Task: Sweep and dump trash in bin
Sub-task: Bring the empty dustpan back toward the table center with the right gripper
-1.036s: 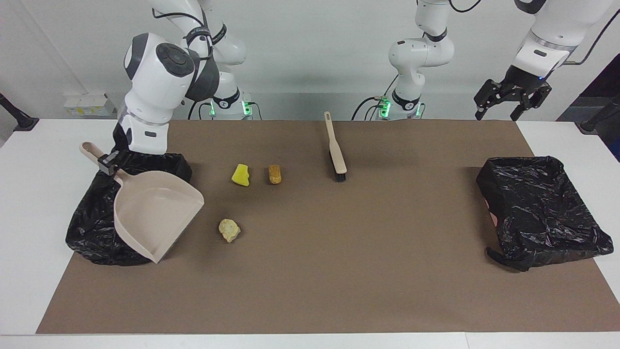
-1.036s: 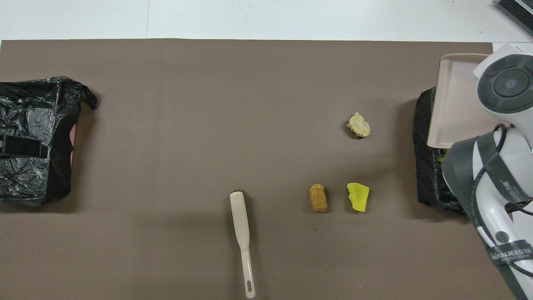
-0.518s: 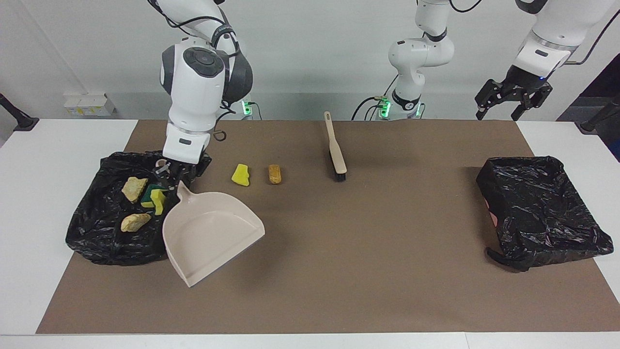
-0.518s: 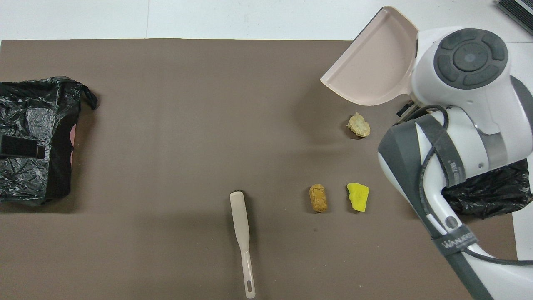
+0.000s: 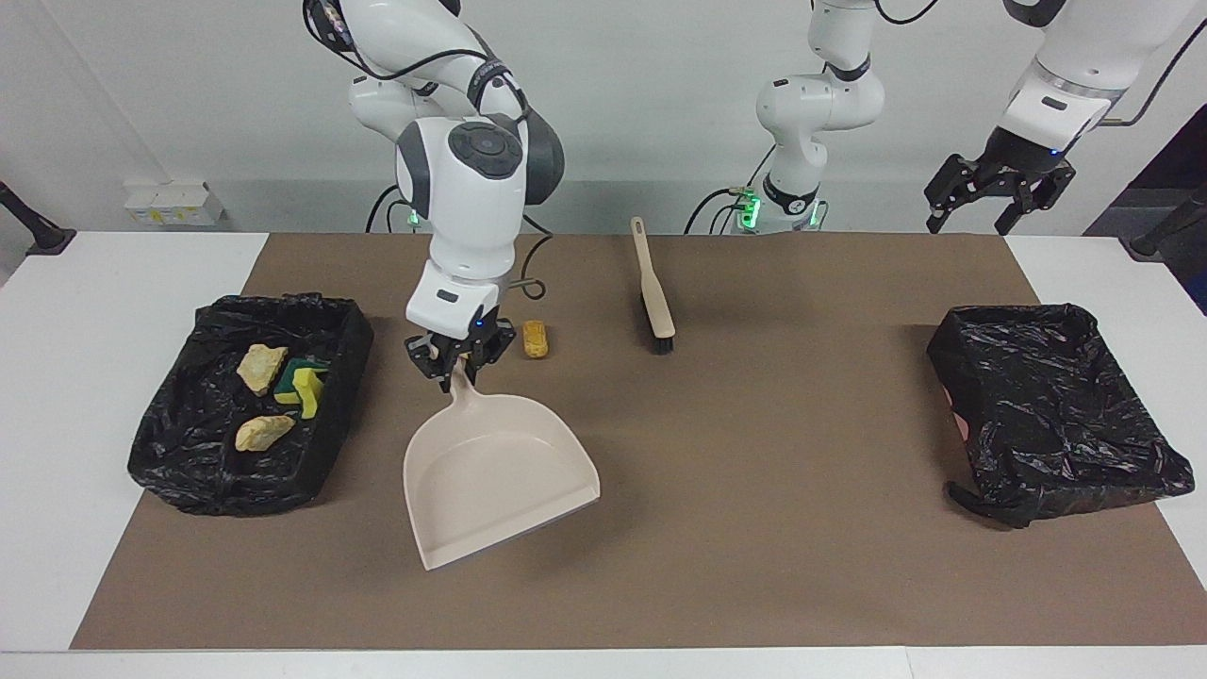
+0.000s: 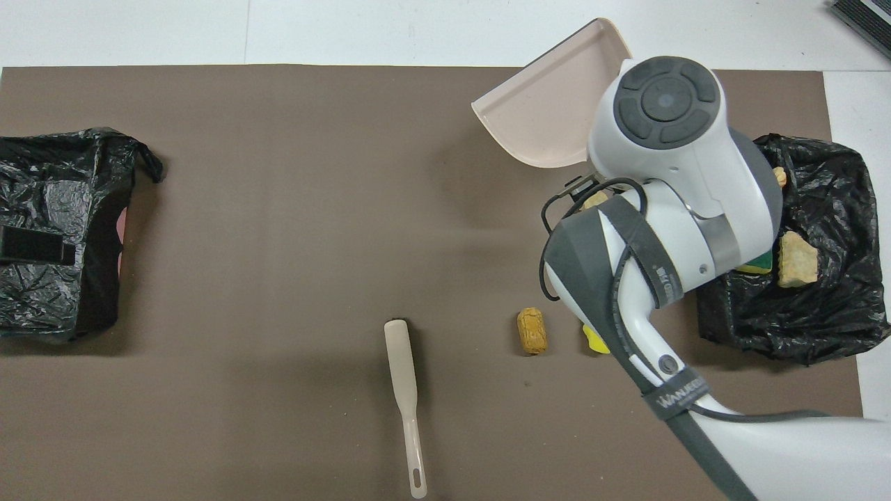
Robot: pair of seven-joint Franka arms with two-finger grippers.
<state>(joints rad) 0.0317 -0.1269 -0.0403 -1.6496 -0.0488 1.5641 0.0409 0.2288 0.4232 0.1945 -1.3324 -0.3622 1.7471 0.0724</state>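
There are two black bag-lined bins, one with trash in it and one with none showing. There is one beige plastic dustpan. There is one beige brush with black bristles. There is one brown mat.

Three pale yellow wrinkly lumps show: two in a bin and one on the mat. There is one orange-brown oval lump. One plain yellow sponge peeks out on the mat. The green-backed yellow sponges in the bin sit in a bunch, one or two, hard to tell.
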